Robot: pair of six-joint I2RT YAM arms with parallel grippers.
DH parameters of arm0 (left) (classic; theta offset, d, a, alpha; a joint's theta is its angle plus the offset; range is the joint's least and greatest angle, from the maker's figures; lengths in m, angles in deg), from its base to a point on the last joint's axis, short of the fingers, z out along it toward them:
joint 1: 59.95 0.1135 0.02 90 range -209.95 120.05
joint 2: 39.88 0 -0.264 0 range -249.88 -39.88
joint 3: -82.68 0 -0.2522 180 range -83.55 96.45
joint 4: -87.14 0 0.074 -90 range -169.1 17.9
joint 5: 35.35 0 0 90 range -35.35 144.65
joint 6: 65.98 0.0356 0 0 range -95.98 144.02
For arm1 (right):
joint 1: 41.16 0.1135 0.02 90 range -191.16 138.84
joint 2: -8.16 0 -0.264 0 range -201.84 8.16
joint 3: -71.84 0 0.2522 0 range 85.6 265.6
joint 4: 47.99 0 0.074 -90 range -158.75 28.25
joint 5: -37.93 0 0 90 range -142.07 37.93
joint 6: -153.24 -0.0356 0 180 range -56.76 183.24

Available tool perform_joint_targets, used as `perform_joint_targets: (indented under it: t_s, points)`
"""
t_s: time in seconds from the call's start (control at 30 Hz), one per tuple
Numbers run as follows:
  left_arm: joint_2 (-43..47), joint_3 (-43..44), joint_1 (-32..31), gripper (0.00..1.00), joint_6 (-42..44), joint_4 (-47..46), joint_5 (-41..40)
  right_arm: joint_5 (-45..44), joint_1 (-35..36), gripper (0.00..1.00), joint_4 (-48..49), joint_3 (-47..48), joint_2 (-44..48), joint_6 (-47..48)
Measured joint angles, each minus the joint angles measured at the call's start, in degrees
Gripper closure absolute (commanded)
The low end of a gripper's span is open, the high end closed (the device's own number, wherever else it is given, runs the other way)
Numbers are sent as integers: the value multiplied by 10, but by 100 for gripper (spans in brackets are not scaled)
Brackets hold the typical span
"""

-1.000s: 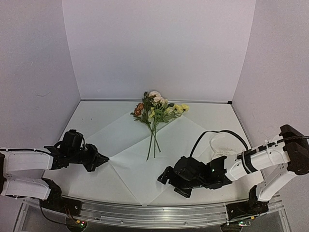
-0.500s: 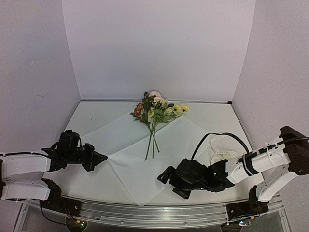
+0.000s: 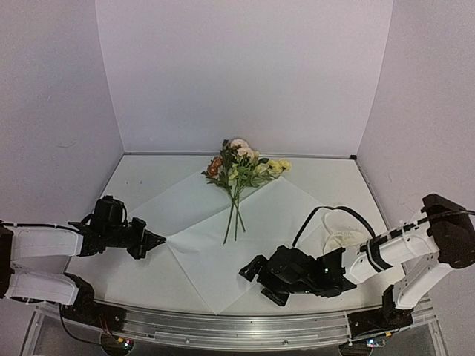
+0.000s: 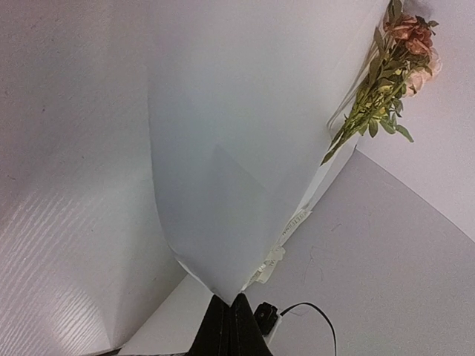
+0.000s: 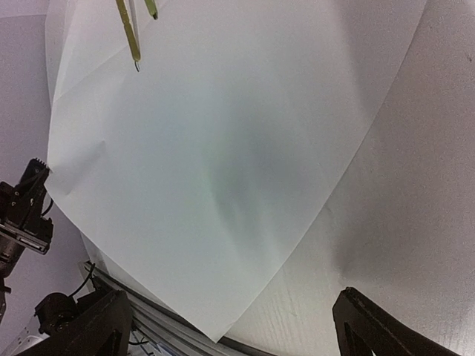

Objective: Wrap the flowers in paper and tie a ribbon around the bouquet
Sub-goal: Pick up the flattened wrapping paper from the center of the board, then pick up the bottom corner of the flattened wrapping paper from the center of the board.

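Currently, the task stands at its first stage: 0 of the 2 steps, wrapping and tying, is complete. The paper (image 3: 200, 222) lies spread as a diamond on the surface (image 3: 141, 178), creased, with no cone formed. The flowers (image 3: 239, 167) lie at its far corner, blooms toward the back wall and thin stems pointing toward the centre of the sheet, uncovered. The ribbon (image 3: 344, 240) sits in a loose heap on the surface to the right of the paper, apart from the flowers and untied. The left tool (image 4: 228, 308) is closed on the left corner of the paper; the left wrist view shows that corner pinched between the shut fingers. The right tool (image 3: 260, 282) is open, its 2 fingers (image 5: 96, 326) spread wide with nothing between them, above the near right edge of the paper. Judged from this layout, folding the left corner over the stems appears to be the step in hand. Remaining: roll the paper around the flowers to form the bouquet, then fetch the ribbon and tie it around the wrapped stems.
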Motion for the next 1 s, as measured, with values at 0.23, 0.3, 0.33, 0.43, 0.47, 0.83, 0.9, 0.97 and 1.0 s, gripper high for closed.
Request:
perform_joint_targets:
  t_s: [0.23,0.3,0.33,0.43,0.47,0.83,0.9,0.97,1.0]
  points:
    - [-9,8,16,100,-6,-14,24,-6,2,5,22,-7,-7,-12]
    - [-12,13,19,100,-9,-14,29,-7,3,5,30,-7,-12,-15]
    - [-12,16,20,100,-10,-14,32,-7,3,6,34,-8,-14,-17]
    - [-8,19,21,100,-15,-13,41,-9,4,6,54,-11,-23,-26]
    - [-5,19,21,100,-17,-12,43,-9,5,6,63,-13,-26,-29]
    - [44,19,26,100,-39,12,70,-42,45,6,155,-32,-50,-88]
    - [50,19,28,100,-43,15,71,-52,53,7,168,-36,-54,-99]
    - [56,19,30,100,-45,22,71,-60,58,8,183,-37,-62,-108]
    - [57,19,30,100,-44,25,71,-64,60,9,191,-37,-67,-112]
